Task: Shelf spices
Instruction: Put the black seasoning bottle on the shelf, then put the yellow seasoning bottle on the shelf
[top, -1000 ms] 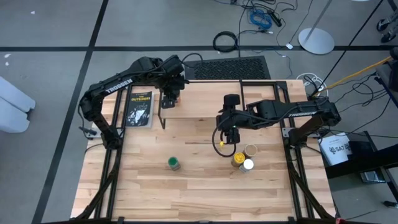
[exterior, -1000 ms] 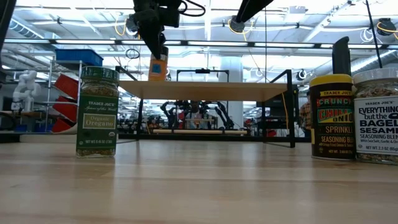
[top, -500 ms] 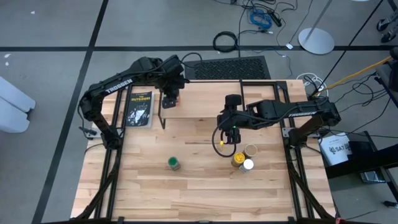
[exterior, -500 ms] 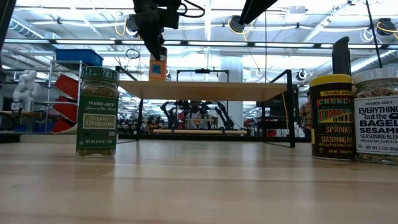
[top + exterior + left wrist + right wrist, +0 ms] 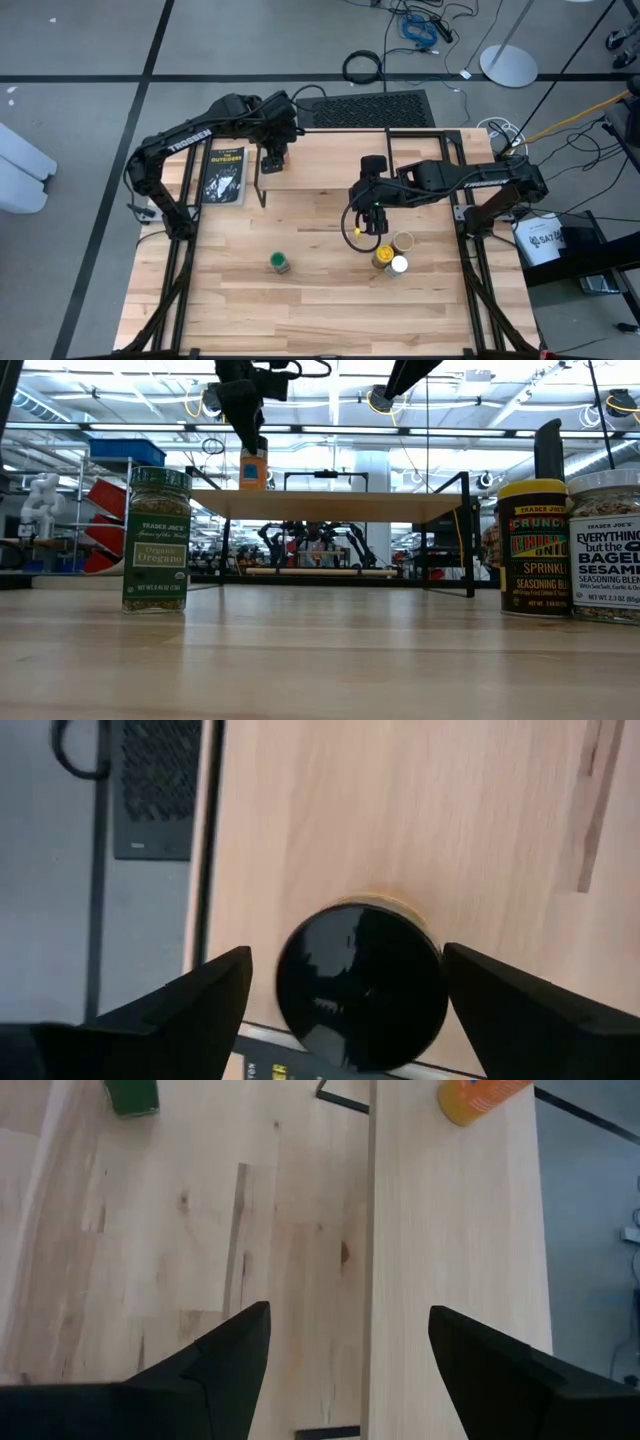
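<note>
Low view: orange jar (image 5: 254, 470) stands upright on the shelf (image 5: 330, 505) plank, near its end.
Left gripper (image 5: 345, 995): above the orange jar's dark lid, fingers spread clear of it.
Right gripper (image 5: 348, 1342): fingers apart, empty, over the shelf edge.
Table (image 5: 320, 300): green-lidded jar (image 5: 279, 263) alone; yellow-lidded jar (image 5: 382, 257), tan-lidded jar (image 5: 403, 242) and white-lidded jar (image 5: 399, 265) clustered.

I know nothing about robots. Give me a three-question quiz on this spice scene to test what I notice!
1. True or false: the orange jar stands on the shelf.
2. How many jars are on the tabletop?
3. The left gripper is: A) open around the jar's dark lid; B) clamped on the green-lidded jar.

Key: 1 true; 2 four; 3 A.
</note>
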Robot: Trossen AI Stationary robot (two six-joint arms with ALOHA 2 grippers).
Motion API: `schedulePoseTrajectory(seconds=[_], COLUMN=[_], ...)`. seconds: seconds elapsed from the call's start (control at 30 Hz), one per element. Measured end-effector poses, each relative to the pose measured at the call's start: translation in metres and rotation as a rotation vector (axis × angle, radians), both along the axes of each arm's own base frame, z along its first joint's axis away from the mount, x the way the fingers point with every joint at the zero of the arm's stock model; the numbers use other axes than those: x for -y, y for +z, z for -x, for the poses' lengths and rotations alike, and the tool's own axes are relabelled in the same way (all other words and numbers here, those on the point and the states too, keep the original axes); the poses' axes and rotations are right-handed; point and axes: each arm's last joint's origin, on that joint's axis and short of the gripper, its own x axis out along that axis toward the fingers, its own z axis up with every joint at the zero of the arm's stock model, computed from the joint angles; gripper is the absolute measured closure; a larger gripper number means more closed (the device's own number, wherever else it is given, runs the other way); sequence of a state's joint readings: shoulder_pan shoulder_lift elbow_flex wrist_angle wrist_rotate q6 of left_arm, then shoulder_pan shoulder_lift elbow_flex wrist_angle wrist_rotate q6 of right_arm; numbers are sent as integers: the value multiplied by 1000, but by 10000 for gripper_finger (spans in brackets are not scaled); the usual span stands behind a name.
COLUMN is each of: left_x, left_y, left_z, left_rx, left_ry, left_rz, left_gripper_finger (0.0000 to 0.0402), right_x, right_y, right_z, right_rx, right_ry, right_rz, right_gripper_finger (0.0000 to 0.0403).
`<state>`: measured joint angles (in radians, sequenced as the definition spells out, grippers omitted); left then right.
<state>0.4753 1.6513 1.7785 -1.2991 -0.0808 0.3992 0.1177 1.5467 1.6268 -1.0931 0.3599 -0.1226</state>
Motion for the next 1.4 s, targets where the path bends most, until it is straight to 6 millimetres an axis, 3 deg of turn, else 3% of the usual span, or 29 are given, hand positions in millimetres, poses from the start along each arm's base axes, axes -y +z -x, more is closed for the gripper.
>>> schedulePoseTrajectory(seconds=[0.5, 0.73, 0.97, 1.2, 1.4], left_x=[35, 67, 106, 138, 161], left_y=[45, 75, 99, 104, 92], left_z=[2, 19, 47, 53, 50], left_rx=[-12, 69, 219, 304, 271], left_ry=[-36, -51, -63, -75, -123], left_rz=[-171, -253, -248, -171, -127], left_gripper_finger=[66, 65, 65, 65, 65], right_x=[0, -9, -22, -52, -66], right_y=[-1, -5, -12, -21, -54], right_z=[1, 9, 27, 32, 29], right_rx=[-26, -121, -309, -370, -370], right_ry=[30, 144, 46, 80, 57], right_rz=[2, -255, -472, -443, -439], right_gripper_finger=[142, 142, 133, 94, 54])
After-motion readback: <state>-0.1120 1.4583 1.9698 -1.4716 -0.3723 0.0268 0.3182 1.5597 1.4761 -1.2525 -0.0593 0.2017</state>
